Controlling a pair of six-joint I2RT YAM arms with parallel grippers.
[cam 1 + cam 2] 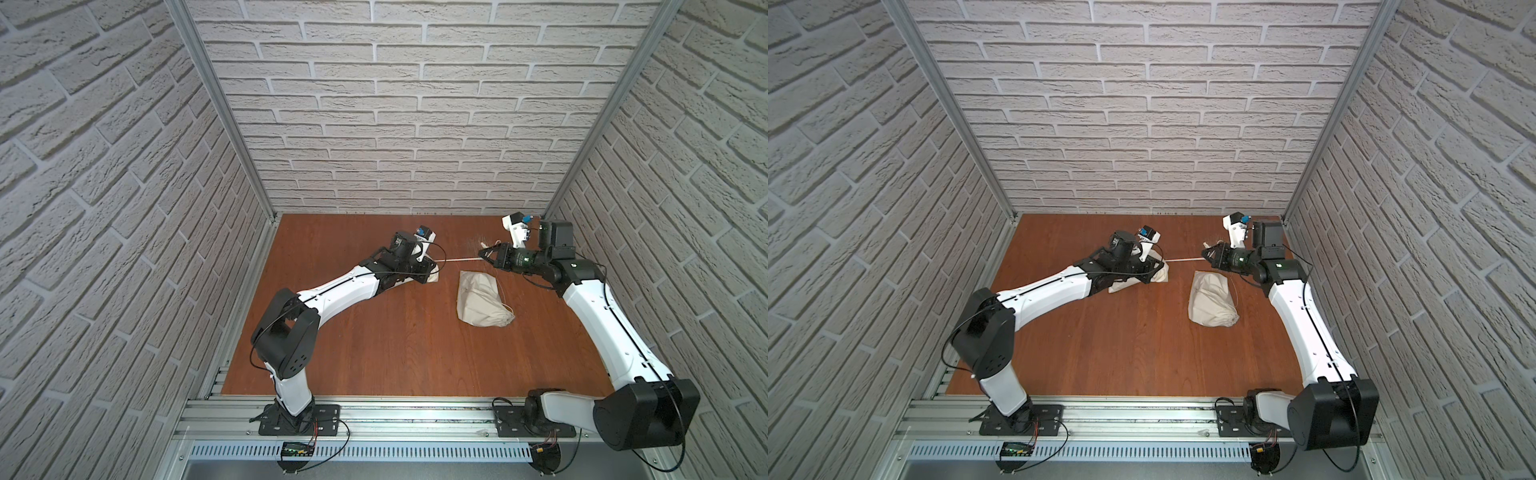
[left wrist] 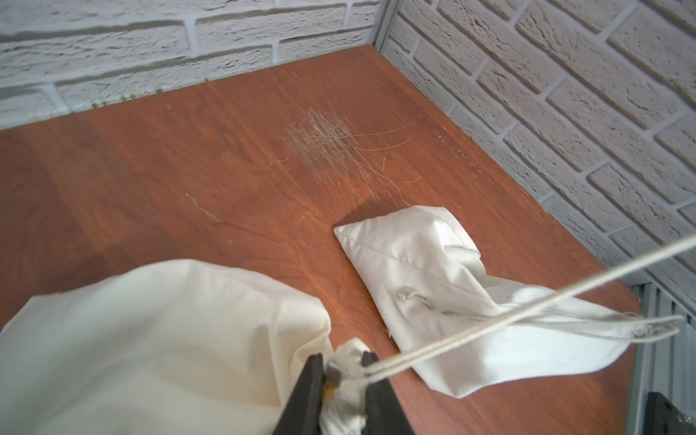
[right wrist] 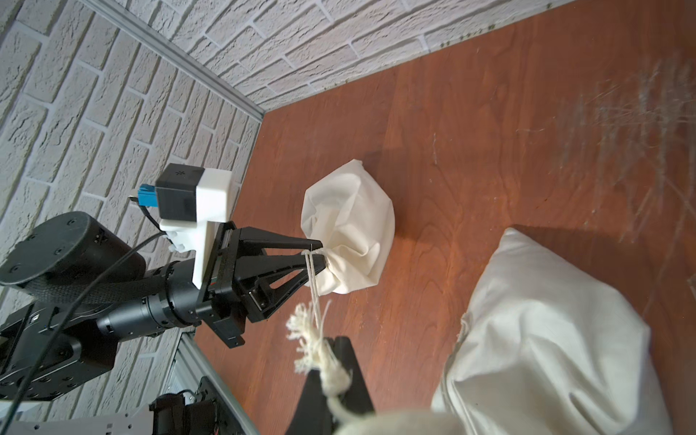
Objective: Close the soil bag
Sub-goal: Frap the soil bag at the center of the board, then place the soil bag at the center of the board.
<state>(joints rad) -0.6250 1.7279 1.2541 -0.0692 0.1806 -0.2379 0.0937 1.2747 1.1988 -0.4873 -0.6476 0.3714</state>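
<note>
Above the tabletop, cinching is judged nearly done: soil bag neck pinched by left gripper, drawstring clamped by right gripper, release due.

No word or number can be read. Fine greenish print on the right arm's black wrist motor, far right, is too small to make out. The left arm's wrist camera bears a small star-like sign. The small board at the near rail glows green, blurred.

Bright, even light, soft shadows; straight lines bow near edges, wrist-view foregrounds blurred.
</note>
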